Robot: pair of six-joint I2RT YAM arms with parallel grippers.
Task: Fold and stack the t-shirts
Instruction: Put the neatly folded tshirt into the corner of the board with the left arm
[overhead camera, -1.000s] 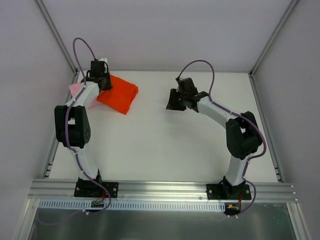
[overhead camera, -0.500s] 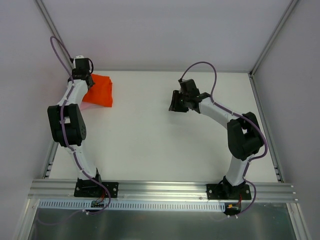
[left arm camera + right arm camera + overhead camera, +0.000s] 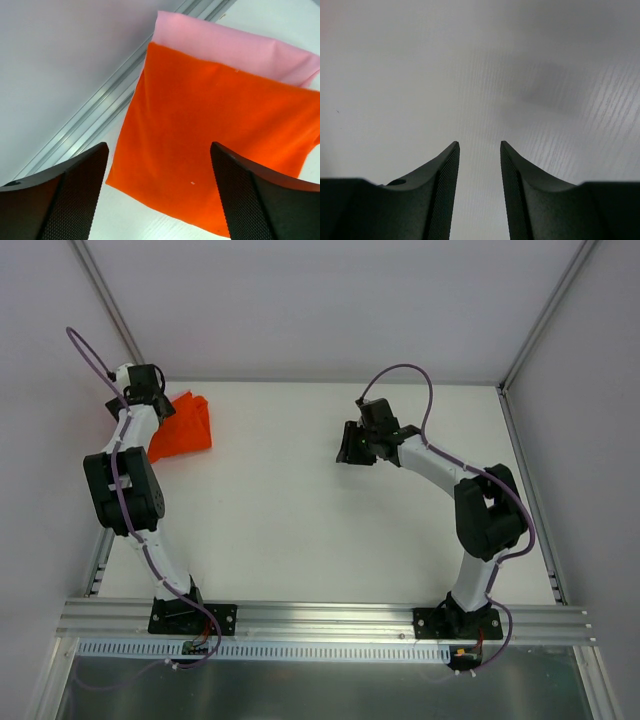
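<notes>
The orange-red t-shirt (image 3: 185,427) lies folded at the table's far left corner. In the left wrist view the orange-red t-shirt (image 3: 215,140) rests on the light pink t-shirt (image 3: 230,45), and only a pink strip shows past its far edge. My left gripper (image 3: 152,400) hovers over the corner, its jaws open wide above the orange cloth (image 3: 159,147) with nothing between them. My right gripper (image 3: 350,445) hangs over bare table at mid-right. Its jaws (image 3: 479,145) stand partly open and empty.
An aluminium rail (image 3: 85,130) and the enclosure wall run right beside the stacked shirts. Another rail (image 3: 320,618) crosses the near edge by the arm bases. White tabletop (image 3: 300,510) spreads between the two arms.
My left arm swung left toward the corner with the orange-red t-shirt, set it over the pink one, and its jaws opened and let go. The right arm barely moved.
</notes>
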